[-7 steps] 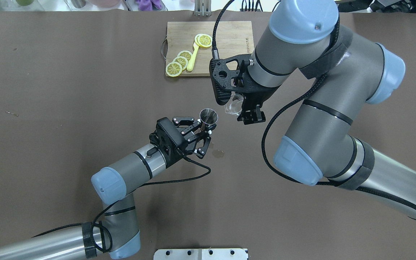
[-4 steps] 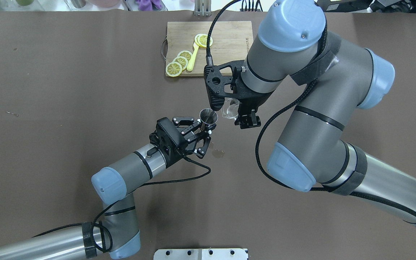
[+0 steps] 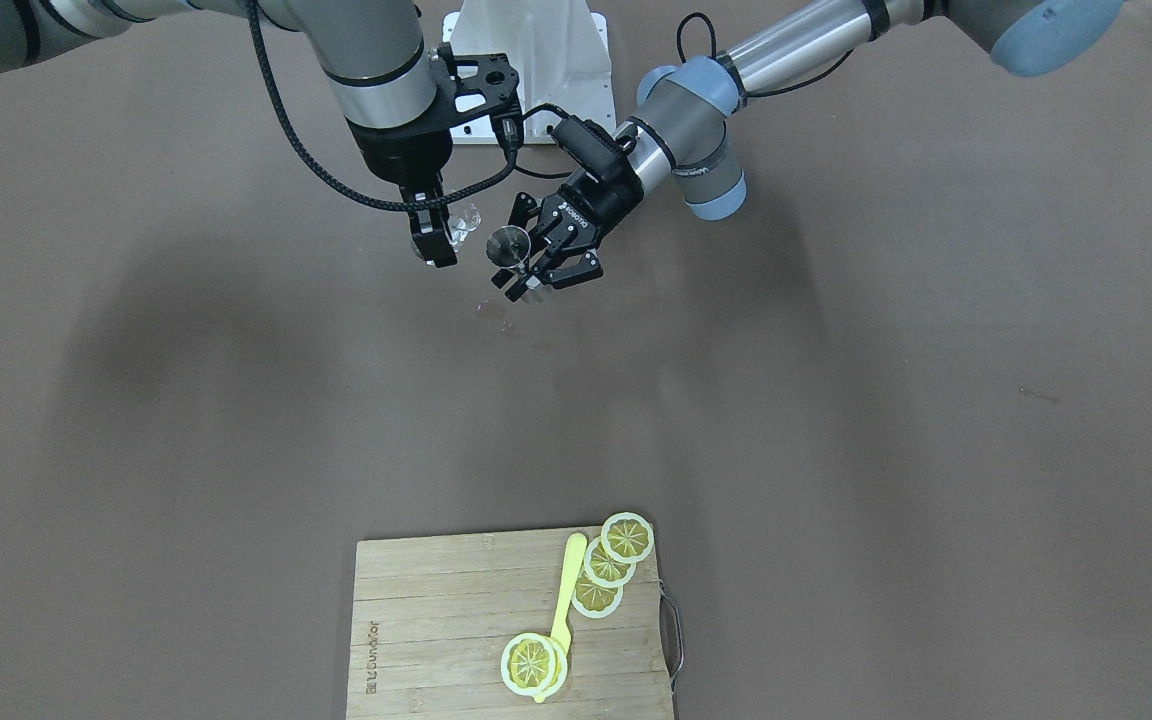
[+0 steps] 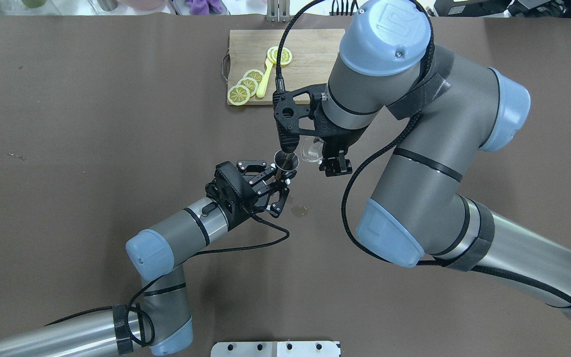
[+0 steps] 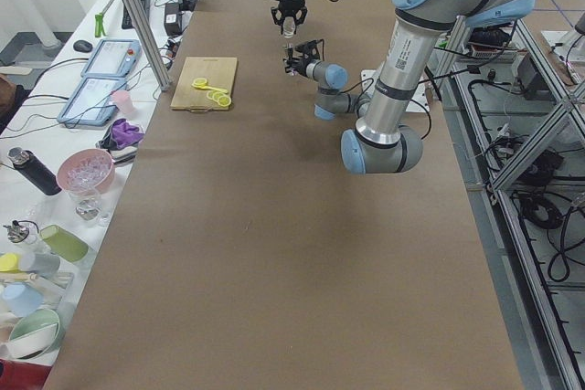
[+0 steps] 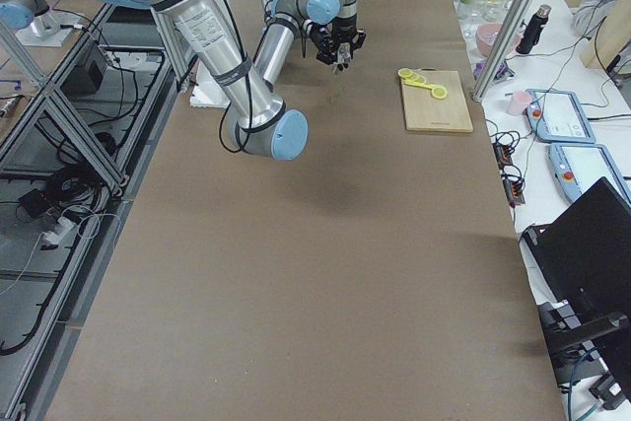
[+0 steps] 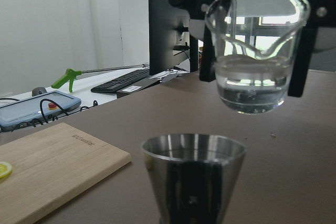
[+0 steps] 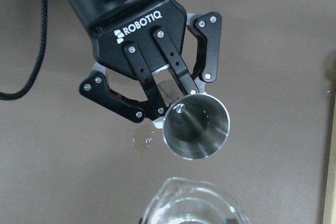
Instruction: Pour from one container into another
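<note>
Two small vessels hang close together over the brown table (image 4: 92,148), well short of the wooden cutting board (image 4: 315,49) with its lemon slices (image 4: 246,87). The right gripper (image 7: 254,82) clamps a glass beaker (image 7: 257,40) from both sides, its fingers pressed against the wall near mid-height. The beaker sits upright, just above and beside the steel jigger (image 7: 193,171), and is roughly a third full of clear liquid.

The left gripper (image 8: 167,90) pinches the jigger at its narrow waist below the flared cup, mouth up.

The beaker looks thin-walled, smooth and brittle, so I judge it light but slippery, and likely to crack under hard squeezing. The mid-wall hold seems right because it leaves the spout free, but the glass could rotate in the pads as it tips.

The jigger is rigid and light. Held low at the waist, it could wobble if bumped. Its mouth is small, so the stream needs to be thin and slow. A wet patch (image 4: 299,210) on the table beneath suggests that spilling is easy.
</note>
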{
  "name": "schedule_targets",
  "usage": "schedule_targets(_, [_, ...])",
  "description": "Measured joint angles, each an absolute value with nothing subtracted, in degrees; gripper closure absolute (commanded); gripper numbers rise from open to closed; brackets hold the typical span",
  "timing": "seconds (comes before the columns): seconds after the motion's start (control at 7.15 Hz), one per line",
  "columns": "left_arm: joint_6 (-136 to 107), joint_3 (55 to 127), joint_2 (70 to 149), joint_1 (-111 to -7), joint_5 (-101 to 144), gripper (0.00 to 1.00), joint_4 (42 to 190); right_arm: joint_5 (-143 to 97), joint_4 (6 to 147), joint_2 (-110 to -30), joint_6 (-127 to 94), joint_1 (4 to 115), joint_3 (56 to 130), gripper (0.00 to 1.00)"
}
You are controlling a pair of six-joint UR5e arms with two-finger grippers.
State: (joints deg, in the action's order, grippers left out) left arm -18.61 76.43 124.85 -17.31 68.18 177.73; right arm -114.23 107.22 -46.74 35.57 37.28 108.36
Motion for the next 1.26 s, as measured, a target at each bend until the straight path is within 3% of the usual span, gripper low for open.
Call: schedule_targets(1.26, [-18.02,76.36,124.81,-17.31,68.2,1.0,177.79,-109.42,113.11,-42.25,34.31,36.19,105.92,1.0])
